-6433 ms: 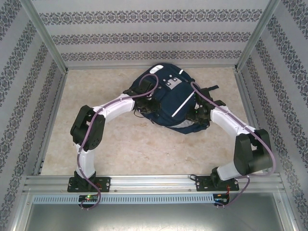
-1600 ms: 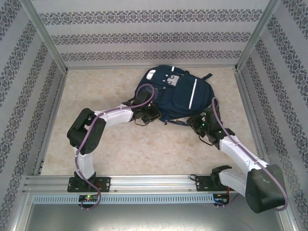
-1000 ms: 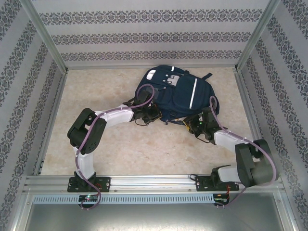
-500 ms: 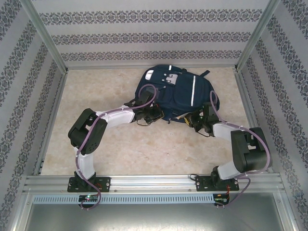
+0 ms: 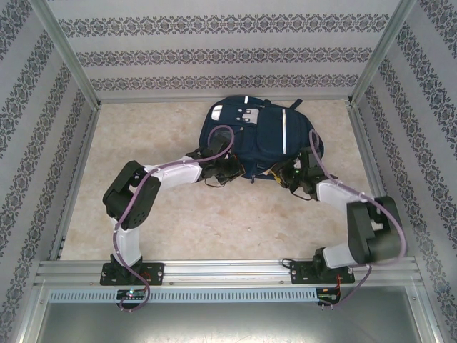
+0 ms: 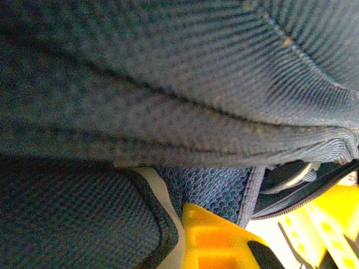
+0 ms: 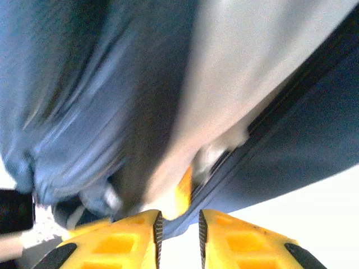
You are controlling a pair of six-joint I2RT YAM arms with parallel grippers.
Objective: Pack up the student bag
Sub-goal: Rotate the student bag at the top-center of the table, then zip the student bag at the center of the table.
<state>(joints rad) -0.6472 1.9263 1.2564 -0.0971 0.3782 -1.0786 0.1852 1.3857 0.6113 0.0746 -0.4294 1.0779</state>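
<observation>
Apparently the student bag [image 5: 260, 139], lying at the far middle of the table [image 5: 178, 214], is being opened: the left gripper [image 5: 230, 171] is closed tight on its near edge, while the right gripper [image 5: 284, 174] stands barely open there, its grip unclear, and must next pinch the zipper edge firmly.

The backpack [image 5: 264, 143] was navy blue with thin white stripes and small grey patches. The counter [image 5: 200, 221] was mottled beige. The walls [image 5: 214, 43] were white with dark floral bands. The arms [image 5: 171, 170] were white and black, their cables [image 5: 315, 153] purple, and the right tool [image 7: 178, 216] yellow.
</observation>
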